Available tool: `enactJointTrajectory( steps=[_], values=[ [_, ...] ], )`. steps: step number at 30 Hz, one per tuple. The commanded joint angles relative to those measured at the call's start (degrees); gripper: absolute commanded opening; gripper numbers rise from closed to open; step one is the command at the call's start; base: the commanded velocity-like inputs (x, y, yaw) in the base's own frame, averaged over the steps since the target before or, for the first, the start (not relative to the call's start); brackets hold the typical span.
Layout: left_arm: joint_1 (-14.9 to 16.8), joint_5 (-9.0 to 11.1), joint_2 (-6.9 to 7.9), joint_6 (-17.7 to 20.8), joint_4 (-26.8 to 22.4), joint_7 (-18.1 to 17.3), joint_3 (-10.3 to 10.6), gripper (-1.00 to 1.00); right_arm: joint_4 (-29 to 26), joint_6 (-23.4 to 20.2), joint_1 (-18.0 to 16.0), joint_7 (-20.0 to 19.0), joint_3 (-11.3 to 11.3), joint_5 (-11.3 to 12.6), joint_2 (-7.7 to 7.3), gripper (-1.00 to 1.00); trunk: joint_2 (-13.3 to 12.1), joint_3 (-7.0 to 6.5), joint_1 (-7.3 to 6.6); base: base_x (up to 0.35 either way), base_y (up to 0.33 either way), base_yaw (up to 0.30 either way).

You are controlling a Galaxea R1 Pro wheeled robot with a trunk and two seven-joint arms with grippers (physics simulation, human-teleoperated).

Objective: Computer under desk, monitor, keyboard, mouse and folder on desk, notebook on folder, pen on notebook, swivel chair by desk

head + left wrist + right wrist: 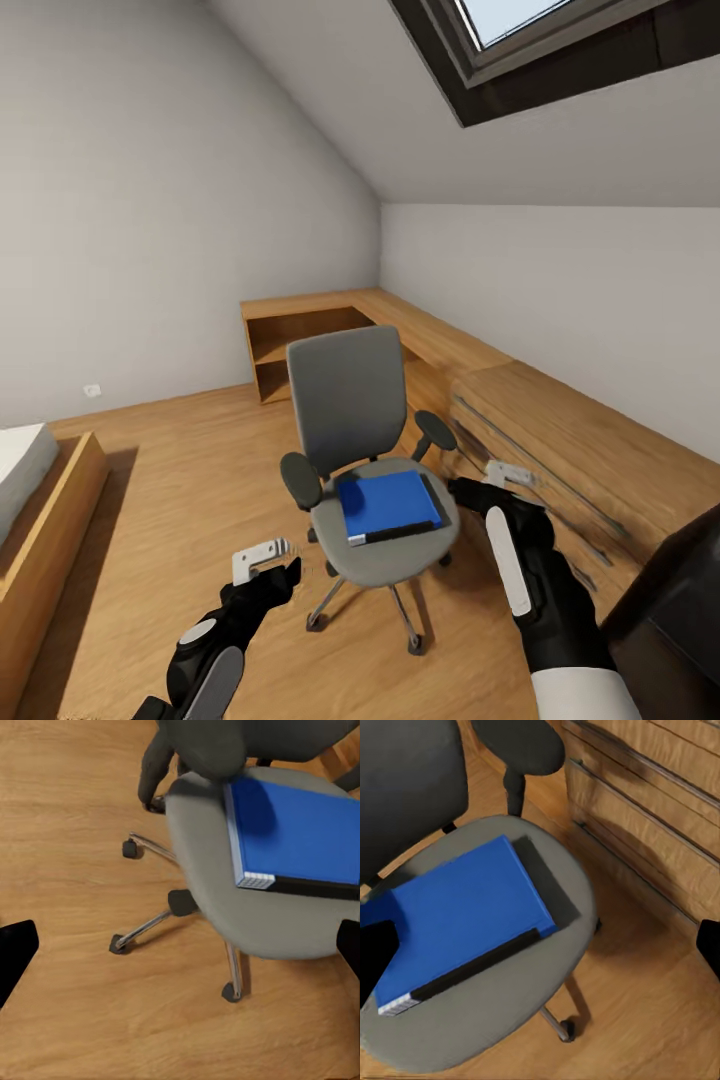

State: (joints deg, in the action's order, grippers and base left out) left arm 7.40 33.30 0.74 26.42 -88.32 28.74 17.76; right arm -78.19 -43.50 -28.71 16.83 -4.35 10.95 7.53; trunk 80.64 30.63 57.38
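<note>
Blue folder (388, 504) lay flat on the swivel chair (352, 400) seat, long axis slanting across, just below and inboard of the right gripper (508, 473), fingers spread wide, empty; left gripper (262, 558), also open, empty, sat farther off.

An attic bedroom: sloped ceiling with skylight (560, 40), bed (30, 500), built-in wooden desk (440, 340), swivel chair (365, 450).

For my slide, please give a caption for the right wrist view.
Blue rectangular folder lying on grey swivel chair seat, beside wooden drawers.
</note>
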Motion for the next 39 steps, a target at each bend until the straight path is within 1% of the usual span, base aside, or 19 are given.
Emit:
enactJointTrajectory(
  steps=[1,3,4,7,8,14,18,23,25,27,28,31,32,34,35,36,37,38,39],
  values=[
    [0.1,0.6,0.02,0.0,-0.1,0.5,-0.8,1.00,0.5,0.3,0.0,0.5,0.5,0.6,0.03,1.00,0.0,0.08,0.03,0.291,0.043,0.275],
    [0.1,0.7,-0.01,0.0,-0.1,0.5,-2.2,1.00,1.6,1.3,0.0,0.5,1.5,0.5,0.03,1.00,0.0,0.13,0.03,0.304,0.063,0.275],
    [0.1,1.2,-0.01,0.0,-0.1,0.4,-3.9,1.00,3.0,2.8,0.0,0.5,3.4,0.5,0.01,1.00,0.0,0.16,0.03,0.321,0.096,0.273],
    [0.1,2.3,-0.03,0.1,-0.2,0.3,-5.8,1.00,4.7,4.6,0.0,0.5,6.8,0.3,-0.13,1.00,0.0,0.28,0.03,0.326,0.107,0.260],
    [0.1,2.4,-0.01,0.0,-0.3,0.3,-5.9,1.00,5.1,4.8,0.0,0.5,7.1,0.2,-0.17,1.00,0.0,0.34,0.03,0.329,0.112,0.224],
    [0.1,2.5,0.09,0.0,-0.9,0.3,-6.5,1.00,9.0,6.8,0.0,0.3,7.8,0.1,-0.43,1.00,0.0,0.55,0.03,0.329,0.109,0.125],
    [0.1,2.6,0.09,0.1,-1.9,0.2,-9.7,1.00,10.0,7.7,0.0,0.1,7.9,-2.1,-0.49,1.00,0.0,0.57,0.03,0.329,0.076,0.014],
    [0.1,2.7,0.06,0.2,-2.1,0.2,-10.8,1.00,11.1,7.9,0.0,0.1,7.8,-2.9,-0.57,1.00,0.0,0.57,0.03,0.281,0.020,0.003],
    [0.1,2.7,-0.01,0.3,-2.3,0.2,-11.0,1.00,11.7,9.2,0.0,0.0,7.9,-3.0,-2.03,1.00,0.0,0.57,0.03,0.090,0.004,0.000],
    [0.1,2.7,-0.03,0.3,-2.3,0.2,-11.1,1.00,12.1,11.4,0.0,0.0,8.2,-3.1,-2.93,1.00,0.0,0.57,0.03,0.178,0.001,0.000],
    [0.1,2.7,0.02,0.3,-2.4,0.2,-11.1,1.00,17.5,14.6,-0.2,0.0,10.1,-3.4,-3.57,1.00,0.0,0.57,0.03,0.274,0.000,0.000],
    [0.1,2.7,-0.01,0.3,-2.5,0.1,-11.0,1.00,23.5,18.7,-0.5,-0.1,10.8,-4.2,-3.63,1.00,0.0,0.57,0.03,0.164,0.000,0.000],
    [0.1,2.7,-0.02,0.3,-2.6,0.1,-11.0,1.00,27.5,21.7,-1.1,-0.1,11.0,-4.8,-3.68,1.00,0.0,0.57,0.03,0.056,0.000,0.000],
    [0.1,2.7,-0.03,0.3,-3.2,0.2,-11.1,1.00,32.0,24.6,-2.7,-0.6,11.1,-5.4,-3.72,1.00,0.0,0.57,0.03,0.032,0.000,0.000],
    [0.1,2.7,-0.08,0.2,-4.0,0.2,-11.3,1.00,39.7,28.5,-5.9,-2.5,11.1,-6.2,-3.75,1.00,0.4,0.75,0.25,0.012,0.000,0.000],
    [0.1,2.7,-0.11,0.2,-4.2,0.2,-11.4,1.00,44.7,31.0,-7.9,-3.6,11.1,-6.4,-3.79,1.00,0.8,0.93,0.47,0.008,0.000,0.000],
    [0.1,2.7,-0.16,0.1,-4.3,0.2,-11.5,1.00,52.3,35.4,-11.3,-4.9,11.1,-6.7,-3.81,1.00,1.2,1.11,0.69,0.004,0.000,0.000],
    [0.1,2.7,-0.17,0.1,-4.4,0.2,-11.5,1.00,54.7,36.9,-12.4,-5.1,11.1,-6.7,-3.82,1.00,1.6,1.29,0.91,0.003,0.000,0.000],
    [0.1,2.7,-0.19,0.1,-4.4,0.3,-11.5,1.00,58.8,39.6,-14.4,-5.6,11.2,-6.8,-3.83,1.00,2.0,1.47,1.13,0.002,0.000,0.000]
  ],
)
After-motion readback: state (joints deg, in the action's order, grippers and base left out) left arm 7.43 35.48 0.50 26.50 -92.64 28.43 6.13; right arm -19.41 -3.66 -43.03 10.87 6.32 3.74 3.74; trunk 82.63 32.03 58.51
